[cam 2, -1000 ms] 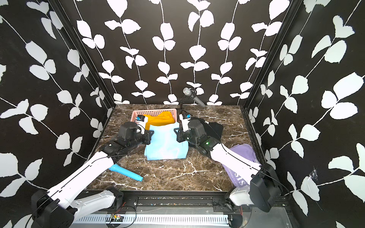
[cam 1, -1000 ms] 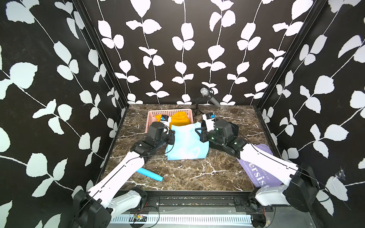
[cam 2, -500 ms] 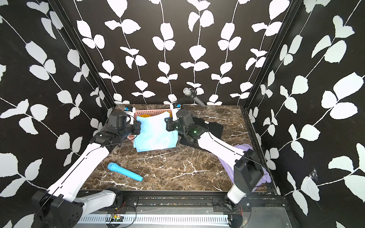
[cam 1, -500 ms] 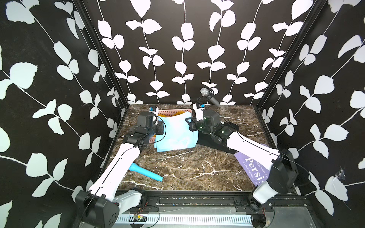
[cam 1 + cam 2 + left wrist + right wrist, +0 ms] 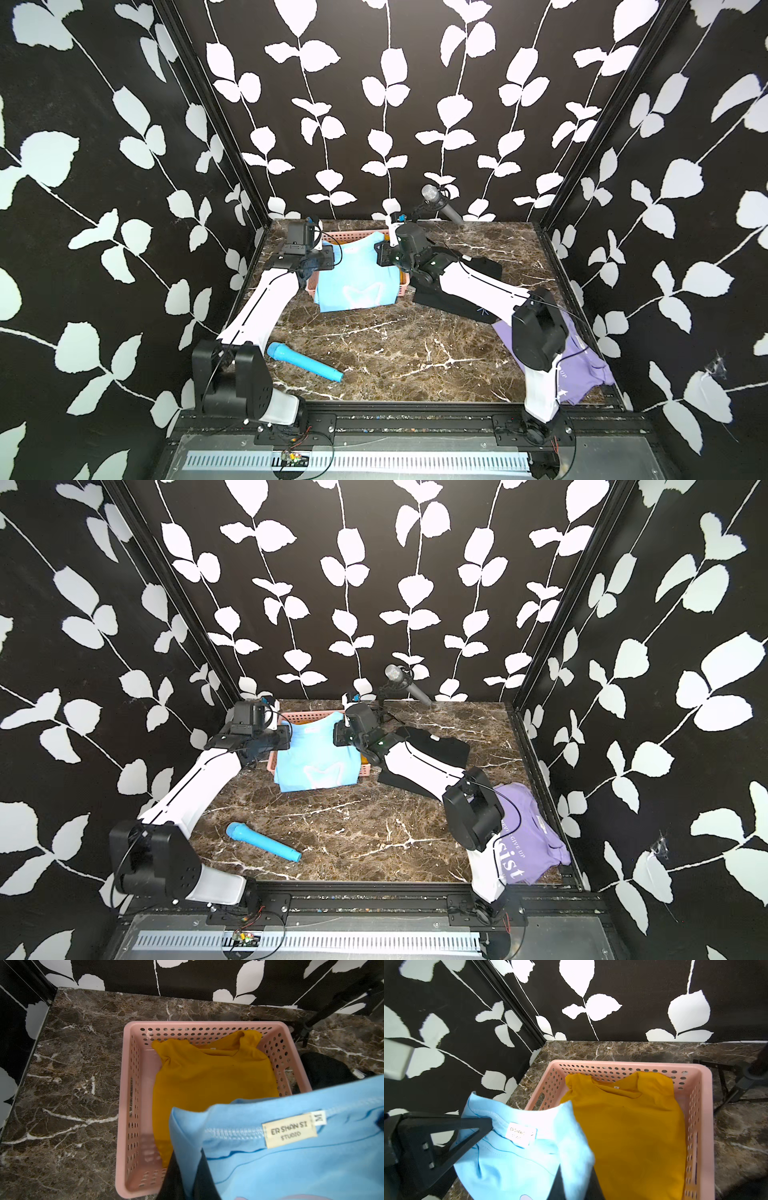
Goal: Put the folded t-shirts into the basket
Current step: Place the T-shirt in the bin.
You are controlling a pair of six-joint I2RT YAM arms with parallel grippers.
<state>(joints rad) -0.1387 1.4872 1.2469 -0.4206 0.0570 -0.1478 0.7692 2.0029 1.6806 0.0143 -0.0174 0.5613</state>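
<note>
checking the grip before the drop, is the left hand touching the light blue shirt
Touching: left wrist view shows the left hand pinching a fold of the light blue shirt.

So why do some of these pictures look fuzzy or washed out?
Right wrist view: the light blue shirt glares almost white around its label, whose print is unreadable. Left wrist view: the same label reads sharply, but the dark claw fingers close to the lens are out of focus. Both top views: sharp and evenly lit, the table without glare.
</note>
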